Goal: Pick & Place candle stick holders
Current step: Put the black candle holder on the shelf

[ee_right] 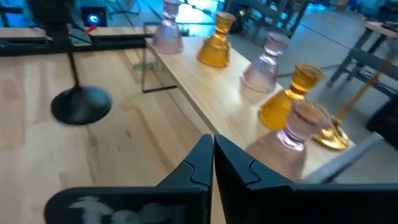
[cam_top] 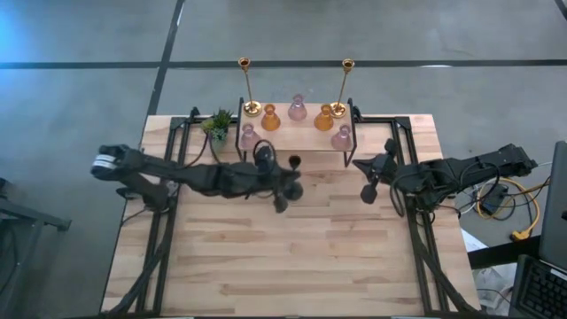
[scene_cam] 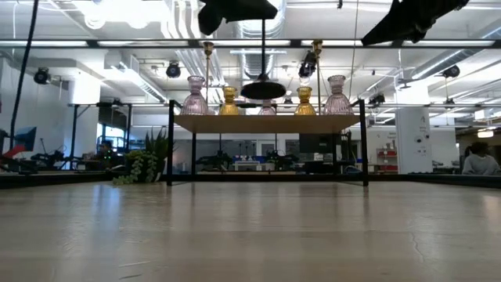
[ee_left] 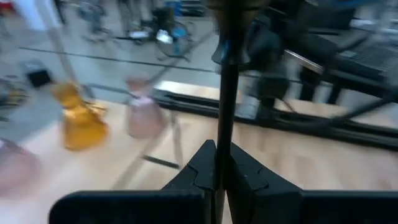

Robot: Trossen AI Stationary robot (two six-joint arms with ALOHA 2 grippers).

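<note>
Seven candle stick holders sit on raised shelf (cam_top: 297,142) at far edge of counter (cam_top: 292,257): two brass sticks (cam_top: 246,87), two amber glass (cam_top: 270,117), three pink glass (cam_top: 298,108). Eighth, black stemmed holder (scene_cam: 263,88), we see lifted clear of counter in front of shelf, left gripper (ee_left: 219,163) jaws clenched on its stem. Its exact height we cannot judge well. Right gripper (ee_right: 212,158) waits right of shelf, jaws clenched, grasping nothing. Green potted plant (cam_top: 216,124) stands left of shelf.
</note>
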